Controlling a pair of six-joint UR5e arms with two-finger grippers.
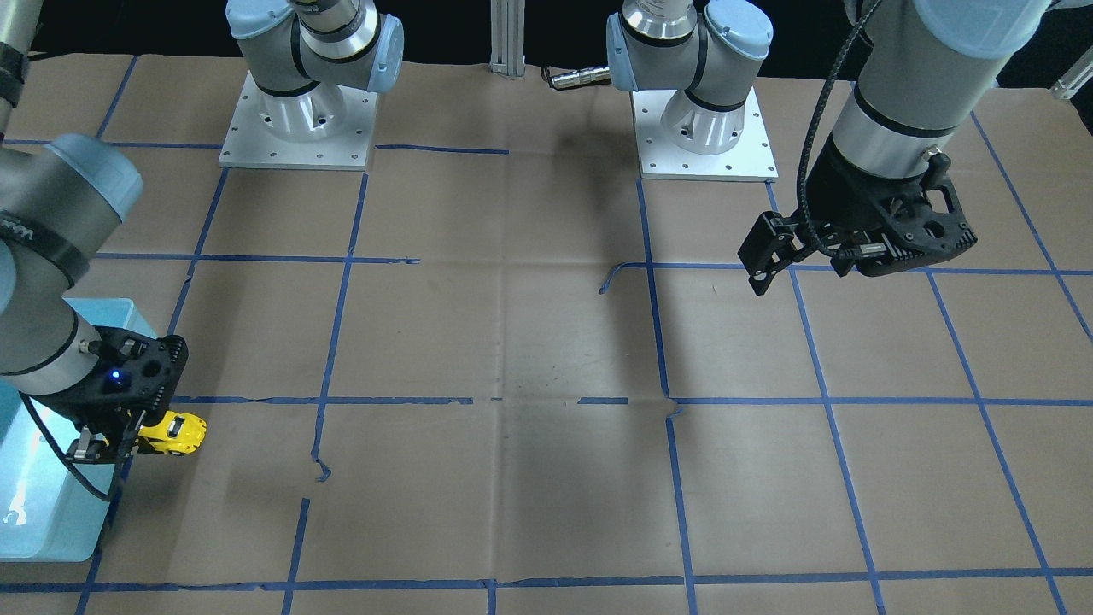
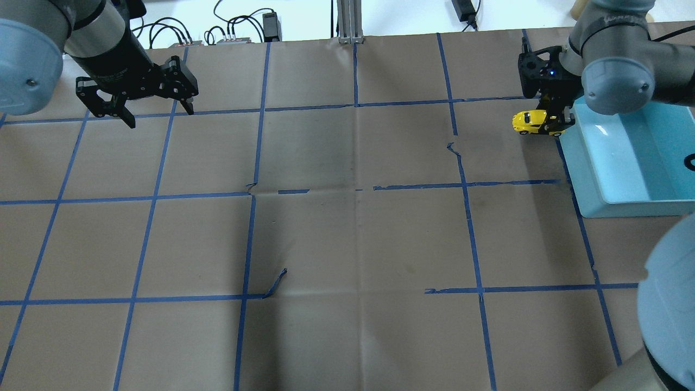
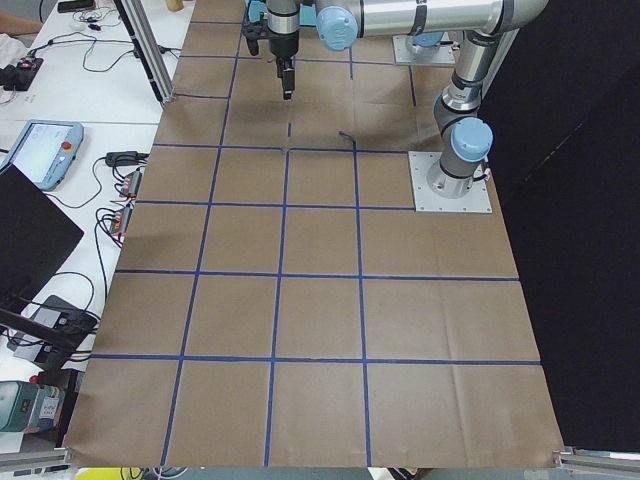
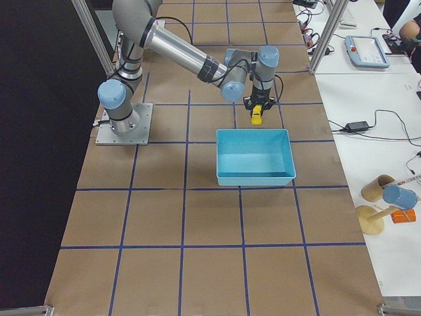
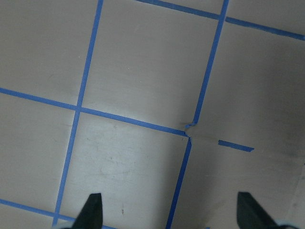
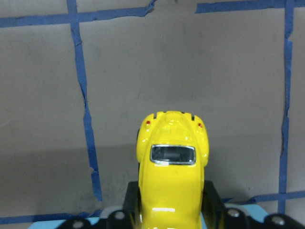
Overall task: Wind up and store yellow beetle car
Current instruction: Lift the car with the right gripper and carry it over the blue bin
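Beside bin (image 2: 608, 203) | yellow beetle car (image 2: 531, 121) tail outward | right jaws clamping it | left jaws apart

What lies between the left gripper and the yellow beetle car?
Only brown paper with blue tape lines, seen in the overhead view: no object sits between the left gripper and the yellow beetle car, which the right gripper holds.
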